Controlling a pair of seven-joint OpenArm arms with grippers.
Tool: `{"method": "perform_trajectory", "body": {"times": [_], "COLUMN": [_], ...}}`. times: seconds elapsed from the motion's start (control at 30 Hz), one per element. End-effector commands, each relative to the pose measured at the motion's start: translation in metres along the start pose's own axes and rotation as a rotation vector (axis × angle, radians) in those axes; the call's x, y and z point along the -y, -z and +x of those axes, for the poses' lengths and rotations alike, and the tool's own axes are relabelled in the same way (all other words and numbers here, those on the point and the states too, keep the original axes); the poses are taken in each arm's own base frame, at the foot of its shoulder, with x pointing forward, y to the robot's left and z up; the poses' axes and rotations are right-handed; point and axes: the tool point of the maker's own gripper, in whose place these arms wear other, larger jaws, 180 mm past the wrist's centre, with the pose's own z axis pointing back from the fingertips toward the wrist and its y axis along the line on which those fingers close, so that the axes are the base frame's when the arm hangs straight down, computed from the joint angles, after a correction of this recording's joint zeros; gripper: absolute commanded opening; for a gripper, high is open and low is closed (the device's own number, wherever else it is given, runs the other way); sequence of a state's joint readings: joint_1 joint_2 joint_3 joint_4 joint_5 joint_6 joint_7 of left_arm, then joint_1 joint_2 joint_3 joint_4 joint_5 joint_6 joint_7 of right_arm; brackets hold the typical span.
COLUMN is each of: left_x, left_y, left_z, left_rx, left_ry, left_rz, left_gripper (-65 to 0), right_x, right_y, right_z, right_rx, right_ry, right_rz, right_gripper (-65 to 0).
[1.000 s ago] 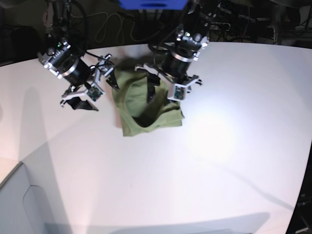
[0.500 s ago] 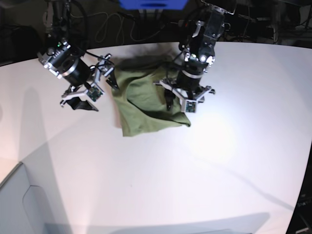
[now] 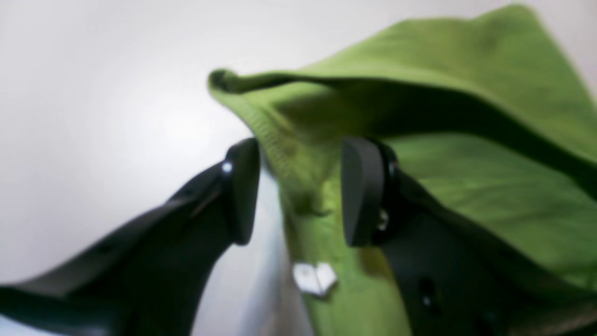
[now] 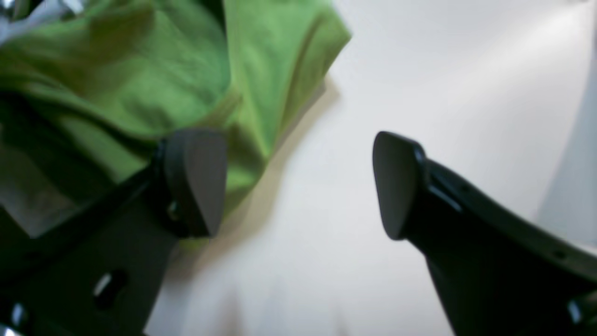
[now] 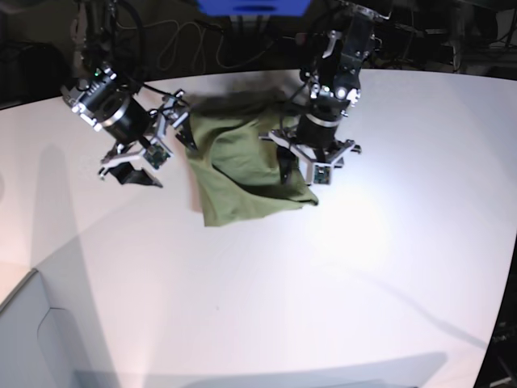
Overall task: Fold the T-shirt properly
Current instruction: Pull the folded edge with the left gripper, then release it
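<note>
The olive-green T-shirt [image 5: 238, 174] lies crumpled at the back of the white table [image 5: 363, 267]. My left gripper [image 5: 300, 174] stands over the shirt's right edge. In the left wrist view its jaws [image 3: 298, 191] are apart, with a raised hem of the shirt [image 3: 466, 186] and a white label [image 3: 315, 278] between them, not pinched. My right gripper [image 5: 166, 158] hovers at the shirt's left edge. The right wrist view shows it [image 4: 298, 186] wide open over bare table, one finger [image 4: 196, 182] against the cloth [image 4: 140, 84].
Dark cables [image 5: 186, 44] and a blue object [image 5: 254, 6] lie beyond the table's back edge. A pale grey panel [image 5: 32, 339] sits at the front left corner.
My left gripper has moved right and a little toward the front. The shirt's right part, bunched in a loop before, now lies spread out to the right. The right arm has not moved.
</note>
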State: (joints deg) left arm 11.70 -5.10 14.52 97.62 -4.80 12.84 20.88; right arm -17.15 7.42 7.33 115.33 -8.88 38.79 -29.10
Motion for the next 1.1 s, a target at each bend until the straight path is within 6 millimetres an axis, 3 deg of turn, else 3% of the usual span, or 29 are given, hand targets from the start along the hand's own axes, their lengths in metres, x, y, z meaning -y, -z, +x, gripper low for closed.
{"method": "perform_trajectory", "body": {"times": [0.0,0.17,0.33,0.4,0.5,0.6,0.9,1.07], "left_x": [-0.008,-0.038,-0.052,-0.045,-0.011,0.007,0.020,0.020], "left_y": [-0.004,-0.018,-0.033,-0.047,-0.071,-0.084,-0.097,-0.092], "left_z": [0.015,0.014,0.011,0.010,0.007,-0.002,-0.033,-0.048], "left_rx": [0.051,0.054,0.052,0.055,0.055,0.029,-0.058,-0.097], "left_ry": [0.006,0.001,-0.017,-0.029,-0.060,-0.093,-0.168,-0.162], "left_rz": [0.014,0.083,0.123,0.113,0.040,0.007,0.015,0.016], "left_gripper": [-37.0,-37.0,-37.0,-37.0,-37.0,-37.0,-36.5,-29.7], "right_x": [0.001,0.003,0.000,0.000,0.000,-0.001,-0.002,-0.002], "right_y": [-0.005,-0.008,-0.008,-0.008,-0.008,-0.008,-0.006,-0.006], "right_z": [0.017,0.022,0.020,0.019,0.019,0.019,0.017,0.016], "right_rx": [0.061,0.073,0.066,0.065,0.064,0.064,0.060,0.057], "right_ry": [-0.027,-0.037,-0.033,-0.032,-0.031,-0.031,-0.027,-0.026], "right_rz": [0.005,-0.004,0.001,0.002,0.003,0.006,0.011,0.011], "right_gripper": [-18.6,-18.7,-18.6,-18.6,-18.6,-18.6,-18.6,-18.6]}}
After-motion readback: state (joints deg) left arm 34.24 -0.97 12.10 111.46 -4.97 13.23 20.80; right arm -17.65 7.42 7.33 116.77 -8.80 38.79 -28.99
